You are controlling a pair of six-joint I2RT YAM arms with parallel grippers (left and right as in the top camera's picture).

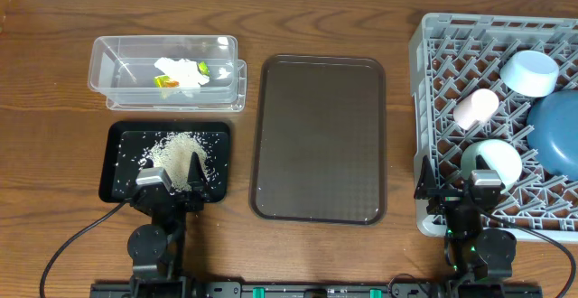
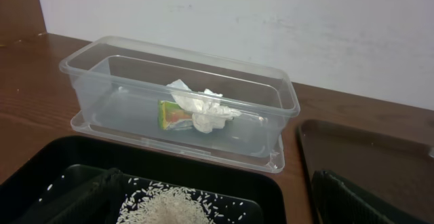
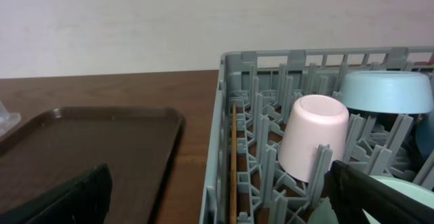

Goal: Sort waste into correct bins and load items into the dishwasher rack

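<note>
Left pincer (image 1: 174, 173) and right pincer (image 1: 449, 182) both gape wide, empty.

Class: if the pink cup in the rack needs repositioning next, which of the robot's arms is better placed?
Right. The right gripper sits open at the near-left corner of the rack, with the pink cup just ahead. The left gripper is over the black tray, across the brown tray.

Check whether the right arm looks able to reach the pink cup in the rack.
Probably yes. The pink cup lies in the rack just ahead of the open right gripper, uncovered from above. The mint-green bowl sits close beside the path, so clearance looks tight.
</note>
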